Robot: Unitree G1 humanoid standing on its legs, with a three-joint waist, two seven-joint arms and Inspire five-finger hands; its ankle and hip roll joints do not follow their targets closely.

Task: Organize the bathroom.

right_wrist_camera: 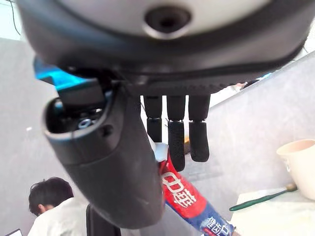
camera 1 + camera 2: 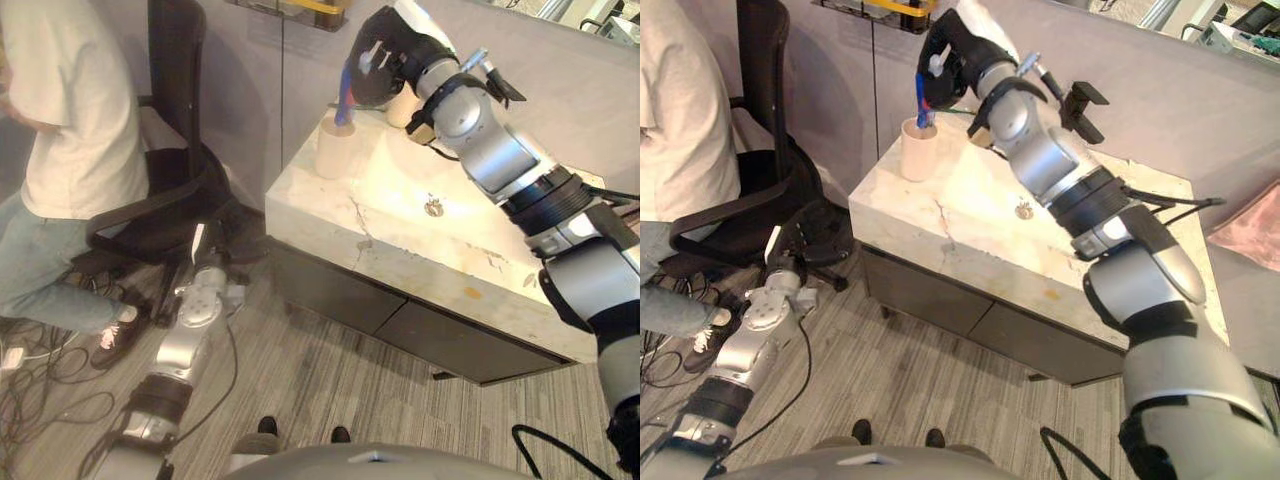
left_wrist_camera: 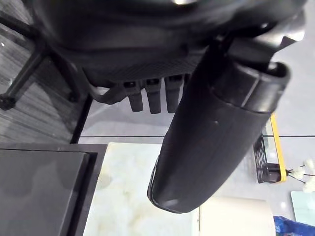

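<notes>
From the left eye I see a pale marble vanity top (image 2: 400, 215) with a drain fitting (image 2: 433, 208) in its basin, dark drawer fronts (image 2: 400, 325) below and grey plank flooring (image 2: 300, 380) in front. My right hand (image 2: 385, 55) hangs over the far corner, fingers curled round a red-and-blue toothpaste tube (image 2: 345, 100) whose lower end dips into a cream cup (image 2: 335, 148). A second cream cup (image 2: 402, 105) sits just behind the arm. A person in a white shirt (image 2: 70, 110) sits in a black office chair (image 2: 175, 190) — well apart from the counter.

Right eye: same corner, the tube upright in the cup, grey wall (image 2: 1160, 110) behind, a wire shelf with a yellow edge (image 2: 885, 12) mounted on it, something pink (image 2: 1250, 225) off to the side.

Left wrist: my left hand (image 3: 147, 96) is low by the counter's edge, fingers nearly fully open, holding nothing, with the chair base (image 3: 29, 73) past them.

Right wrist: fingers and thumb pinch the tube, and a green-handled toothbrush (image 1: 258, 199) lies on the marble beside the other cup.
</notes>
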